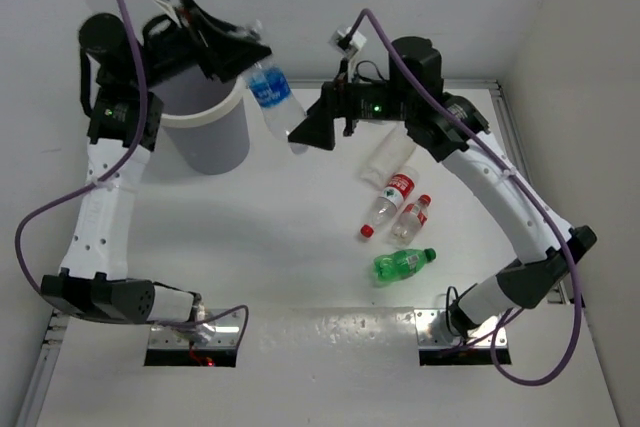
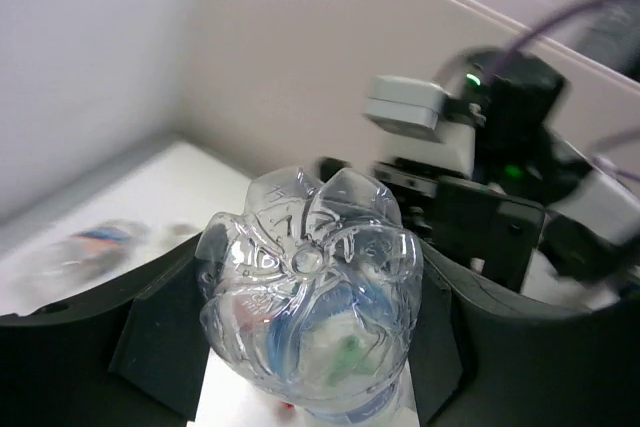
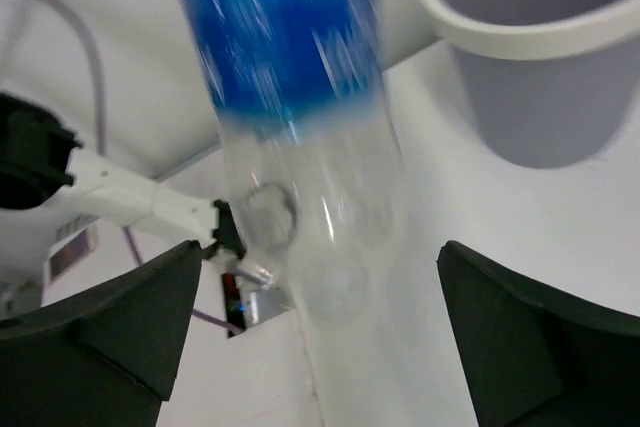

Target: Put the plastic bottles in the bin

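My left gripper (image 1: 243, 50) is shut on the base end of a clear bottle with a blue-white label (image 1: 272, 93) and holds it tilted in the air just right of the bin (image 1: 212, 137). In the left wrist view the bottle's base (image 2: 308, 287) fills the space between my fingers (image 2: 150, 342). My right gripper (image 1: 303, 131) is open, its jaws wide on either side of the bottle's lower cap end, not touching it; the bottle (image 3: 290, 97) is blurred there. Several more bottles lie on the table: a clear one (image 1: 388, 161), two red-labelled (image 1: 391, 201) (image 1: 413, 217), and a green one (image 1: 403, 264).
The bin's white rim (image 3: 520, 32) shows at the top right of the right wrist view. The side walls enclose the table on the left, back and right. The arm bases sit at the near edge.
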You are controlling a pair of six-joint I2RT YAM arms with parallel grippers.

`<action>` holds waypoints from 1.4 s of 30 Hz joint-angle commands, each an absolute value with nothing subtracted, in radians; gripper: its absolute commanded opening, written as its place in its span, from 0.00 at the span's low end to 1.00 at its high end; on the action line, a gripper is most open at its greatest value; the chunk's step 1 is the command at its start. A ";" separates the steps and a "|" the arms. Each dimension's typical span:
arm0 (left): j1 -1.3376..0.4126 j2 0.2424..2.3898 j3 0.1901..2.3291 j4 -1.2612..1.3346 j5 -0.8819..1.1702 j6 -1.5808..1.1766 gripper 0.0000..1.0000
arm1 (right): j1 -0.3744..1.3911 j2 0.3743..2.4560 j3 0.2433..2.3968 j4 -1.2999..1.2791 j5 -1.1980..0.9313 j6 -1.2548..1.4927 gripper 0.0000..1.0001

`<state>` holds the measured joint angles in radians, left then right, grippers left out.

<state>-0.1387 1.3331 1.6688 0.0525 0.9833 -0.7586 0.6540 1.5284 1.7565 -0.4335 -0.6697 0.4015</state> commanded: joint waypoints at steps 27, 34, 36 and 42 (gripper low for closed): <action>0.048 1.661 2.008 -0.476 -0.351 -0.035 0.92 | 0.265 1.595 1.666 -0.571 -0.040 0.235 0.96; 0.018 1.641 1.997 -0.476 -0.362 -0.054 1.00 | 0.247 1.681 1.562 -0.575 0.130 0.469 0.95; 0.009 1.628 1.997 -0.476 -0.362 -0.044 1.00 | 0.250 1.709 1.552 -0.572 0.211 0.520 0.95; -0.009 1.594 1.956 -0.476 -0.341 -0.044 1.00 | 0.253 1.821 1.554 -0.587 0.458 0.704 0.93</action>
